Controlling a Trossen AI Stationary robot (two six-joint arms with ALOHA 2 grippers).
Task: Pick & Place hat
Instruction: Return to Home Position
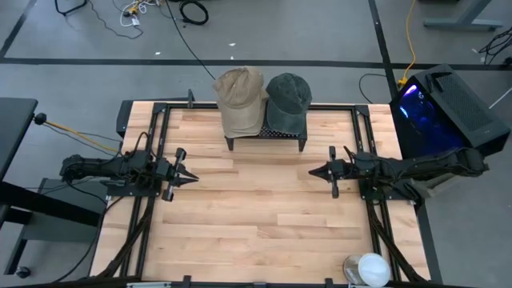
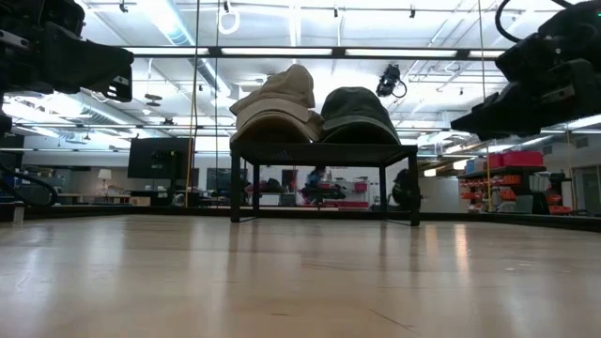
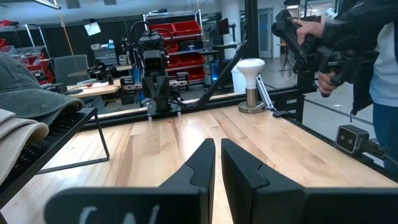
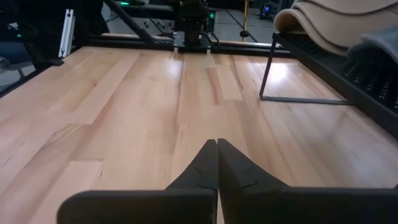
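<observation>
**Caps on the shelf, both tools empty**

A low black shelf [image 1: 264, 134] is standing at the far middle edge of the tabletop [image 1: 256, 232] and is carrying all the headwear. A stack of tan caps [image 1: 238, 108] is sitting on its left half, layered brims showing in the low view. A dark cap [image 1: 288, 102] is sitting just beside the stack on the right half, touching it. Whether another cap is lying under the dark one cannot be told.

The left tool [image 1: 194, 177] is hovering over the tabletop's left side, pointing inward. Its fingers are lying almost together with only a thin slit between them, pinching nothing. The right tool [image 1: 312, 171] is hovering opposite on the right side, its fingers pressed together and empty. Both are well apart from the shelf.

A white lamp-shaped thing [image 1: 372, 268] is standing at the near right corner. A person [image 3: 373, 62] is standing beyond the tabletop, holding a dark device.
</observation>
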